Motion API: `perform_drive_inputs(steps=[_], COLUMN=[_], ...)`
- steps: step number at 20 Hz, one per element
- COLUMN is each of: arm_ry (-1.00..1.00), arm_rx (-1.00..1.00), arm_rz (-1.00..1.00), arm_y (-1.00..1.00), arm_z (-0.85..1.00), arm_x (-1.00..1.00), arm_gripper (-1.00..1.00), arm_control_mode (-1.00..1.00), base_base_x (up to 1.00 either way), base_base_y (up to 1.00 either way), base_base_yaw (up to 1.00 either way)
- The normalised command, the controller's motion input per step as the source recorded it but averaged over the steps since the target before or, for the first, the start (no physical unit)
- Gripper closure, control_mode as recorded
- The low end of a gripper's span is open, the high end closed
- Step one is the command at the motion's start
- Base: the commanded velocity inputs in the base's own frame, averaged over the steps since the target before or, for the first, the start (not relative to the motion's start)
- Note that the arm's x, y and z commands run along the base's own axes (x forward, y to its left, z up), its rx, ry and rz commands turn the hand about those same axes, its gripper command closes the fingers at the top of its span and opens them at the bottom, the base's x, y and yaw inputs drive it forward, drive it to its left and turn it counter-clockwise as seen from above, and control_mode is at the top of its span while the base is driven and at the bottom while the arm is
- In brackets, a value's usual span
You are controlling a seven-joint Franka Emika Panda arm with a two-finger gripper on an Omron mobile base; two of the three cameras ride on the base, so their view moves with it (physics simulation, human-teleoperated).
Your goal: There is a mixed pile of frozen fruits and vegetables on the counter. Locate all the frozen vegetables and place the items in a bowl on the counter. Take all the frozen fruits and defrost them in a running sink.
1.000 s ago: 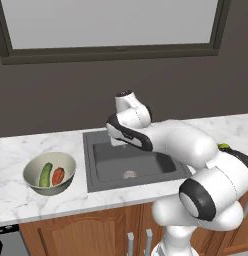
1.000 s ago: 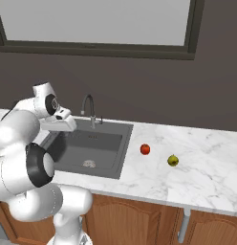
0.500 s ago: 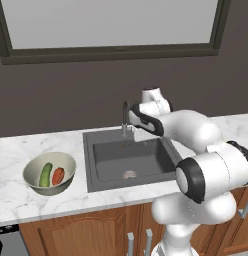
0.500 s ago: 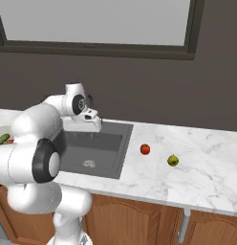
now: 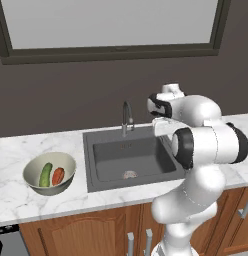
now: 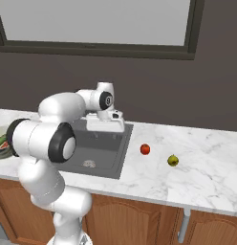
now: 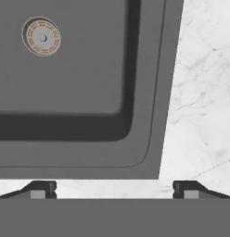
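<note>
Vegetables bowled; fruit step next. Gripper (image 7: 114, 189) wide open, empty, above sink (image 7: 79, 92) corner; calls for reaching right toward yellow-green fruit.

Both base views share the sink (image 5: 128, 157); hand view looks down.

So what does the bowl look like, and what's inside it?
The bowl is wide, round and pale greenish-beige, like smooth ceramic. It stands upright on the white marble counter, left of the dark sink and apart from it. Inside lie a dark green cucumber and a stubby orange-red carrot piece, side by side. Nothing else touches it.
</note>
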Motion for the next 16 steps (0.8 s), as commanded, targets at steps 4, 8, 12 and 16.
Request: perform_drive_inputs(steps=[4, 8, 12, 16], arm_ry=[0.07, 0.12, 0.06, -0.02], arm_rx=[0.11, 0.13, 0.09, -0.01], arm_rz=[0.09, 0.04, 0.05, -0.01], arm_y=[-0.83, -0.91, -0.83, -0.3], arm_z=[-0.29, -0.19, -0.16, -0.13], arm_x=[0.08, 0.16, 0.19, 0.05], arm_gripper=[-1.0, -1.0, -1.0, -1.0], arm_control_mode=[-1.0, -1.0, -1.0, -1.0], base_base_x=[0.0, 0.0, 0.0, 0.0], base_base_y=[0.0, 0.0, 0.0, 0.0], base_base_yaw=[0.0, 0.0, 0.0, 0.0])
